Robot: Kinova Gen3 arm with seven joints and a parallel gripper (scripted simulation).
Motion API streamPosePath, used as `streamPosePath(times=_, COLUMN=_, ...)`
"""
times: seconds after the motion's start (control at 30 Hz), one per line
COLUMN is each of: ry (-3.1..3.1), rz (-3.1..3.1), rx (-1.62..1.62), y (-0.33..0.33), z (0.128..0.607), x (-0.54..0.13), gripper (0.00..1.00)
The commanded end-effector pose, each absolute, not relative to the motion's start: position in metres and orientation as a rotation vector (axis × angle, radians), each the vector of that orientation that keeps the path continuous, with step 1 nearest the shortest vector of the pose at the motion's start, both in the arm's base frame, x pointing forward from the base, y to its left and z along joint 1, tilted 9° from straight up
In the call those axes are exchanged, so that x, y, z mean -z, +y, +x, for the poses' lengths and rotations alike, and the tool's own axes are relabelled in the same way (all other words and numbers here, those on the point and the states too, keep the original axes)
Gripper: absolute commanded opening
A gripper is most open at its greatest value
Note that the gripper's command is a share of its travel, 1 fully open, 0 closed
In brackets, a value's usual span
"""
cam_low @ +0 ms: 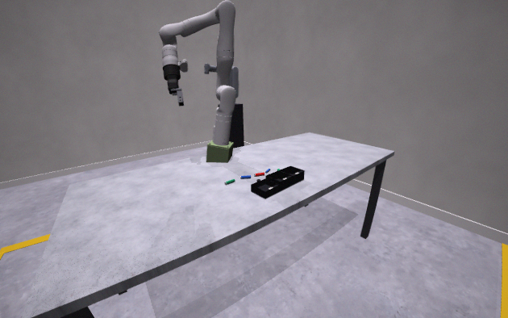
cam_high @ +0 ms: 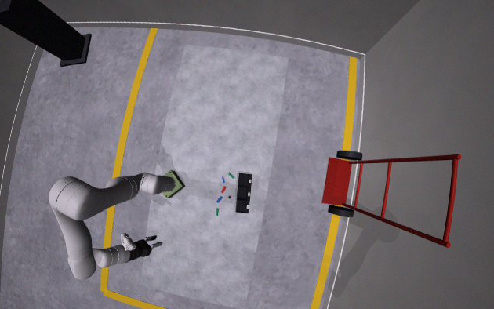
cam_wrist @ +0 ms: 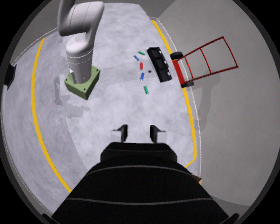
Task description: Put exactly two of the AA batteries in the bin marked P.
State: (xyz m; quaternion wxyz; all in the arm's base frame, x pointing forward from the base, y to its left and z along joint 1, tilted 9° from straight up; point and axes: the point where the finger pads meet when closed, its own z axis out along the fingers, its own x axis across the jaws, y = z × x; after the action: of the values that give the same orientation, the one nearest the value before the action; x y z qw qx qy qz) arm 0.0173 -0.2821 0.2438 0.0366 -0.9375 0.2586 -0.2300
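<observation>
Top view: tool [cam_high: 155,241] wide, holding nothing; batteries [cam_high: 223,190] well apart from it.

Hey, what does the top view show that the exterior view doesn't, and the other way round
Only the top view shows the red hand truck beside the table. Only the exterior view shows the table's leg and how high the gripper hangs above the table top. Both show the arm's green base, the black bins, the small coloured batteries beside them, and the gripper, open and holding nothing.
</observation>
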Motion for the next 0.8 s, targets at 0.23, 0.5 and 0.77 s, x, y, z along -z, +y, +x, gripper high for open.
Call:
streamPosePath(times=0.23, ry=0.797, rz=-2.854, rx=0.704, y=-0.269, z=0.030, x=-0.162, gripper=0.31)
streamPosePath(times=0.5, ry=0.797, rz=-2.854, rx=0.704, y=-0.264, z=0.036, x=-0.113, gripper=0.31)
streamPosePath(times=0.77, ry=0.614, rz=-2.915, rx=0.674, y=-0.265, z=0.056, x=-0.109, gripper=0.31)
